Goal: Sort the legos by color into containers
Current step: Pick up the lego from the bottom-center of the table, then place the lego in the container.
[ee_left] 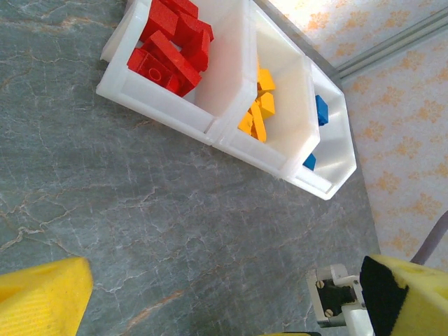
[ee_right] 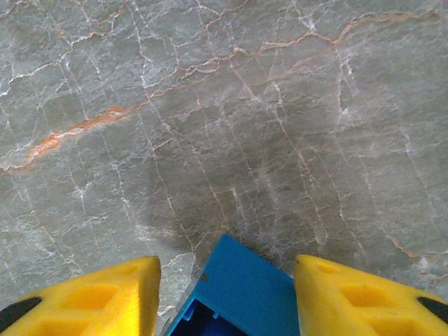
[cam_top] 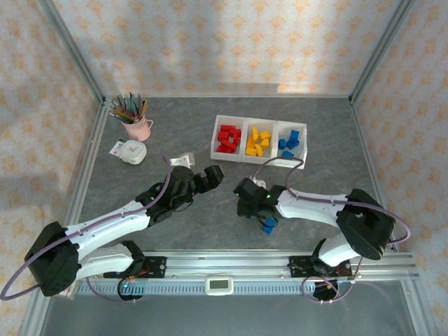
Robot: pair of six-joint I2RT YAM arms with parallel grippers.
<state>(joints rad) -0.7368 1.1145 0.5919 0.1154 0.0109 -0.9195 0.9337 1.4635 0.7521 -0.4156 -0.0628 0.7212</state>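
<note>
The right claw (ee_right: 227, 262) hangs low over the grey marbled table (ee_right: 210, 105). A blue lego (ee_right: 241, 297) sits between its yellow fingers (ee_right: 105, 297). One finger lies against the brick's side. Beside the other, a thin sliver of table shows near the tip, so I cannot tell whether the brick is truly clamped or only flanked. The brick is turned at an angle to the fingers, with one corner pointing ahead of the claw. A soft shadow lies on the table just beyond that corner.

To this claw's left, and a little farther from the bases, the left claw (ee_left: 224, 280) stands with its yellow fingers spread wide over bare table. The right arm's white wrist part (ee_left: 334, 297) shows just beside one of those fingers.

Ahead of both claws and well apart from them lie the containers (ee_left: 168, 105), three joined white bins in a row. From the left claw, the closest bin holds the red legos (ee_left: 171, 49), the middle one the yellow legos (ee_left: 260, 112) and the farthest the blue legos (ee_left: 320, 110).

Off to the left claw's left rests a white clock (cam_top: 130, 152). Just beyond it, towards the back wall, stands a pink mug (cam_top: 140, 128) full of pencils (cam_top: 129, 107).
</note>
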